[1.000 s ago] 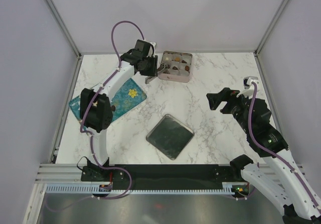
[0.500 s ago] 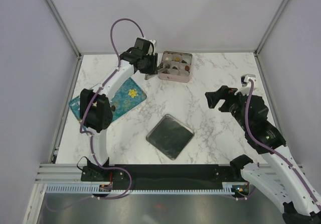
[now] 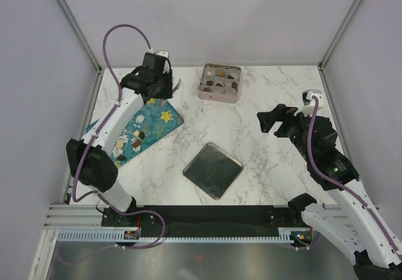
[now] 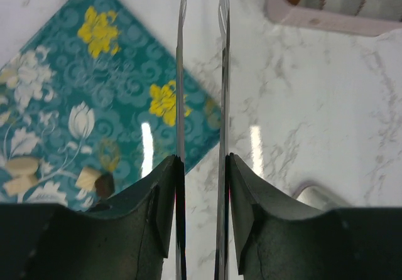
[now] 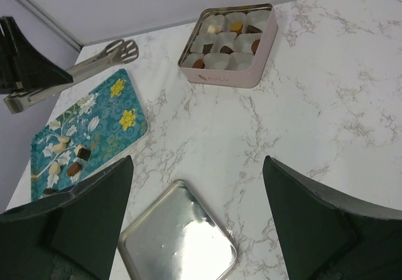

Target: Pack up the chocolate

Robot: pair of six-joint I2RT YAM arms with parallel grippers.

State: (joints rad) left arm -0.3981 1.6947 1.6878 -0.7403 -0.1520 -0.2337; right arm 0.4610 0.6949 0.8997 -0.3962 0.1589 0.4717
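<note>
Chocolate pieces, brown and whitish, lie on the near end of a teal flowered tray; the right wrist view shows them too. More chocolate sits in paper cups inside the pink square tin at the back. My left gripper hangs above the tray's far corner, shut on metal tongs. In the left wrist view the tongs' two thin blades run up between my fingers with a narrow gap and nothing in it. My right gripper stands wide open over bare marble at the right.
The tin's silver lid lies flat on the marble near the front centre, also under the right gripper's view. White walls with metal posts enclose the table on three sides.
My left arm has swung left from the tin's left edge to above the tray's far corner, carrying the tongs. The right arm has barely moved.
</note>
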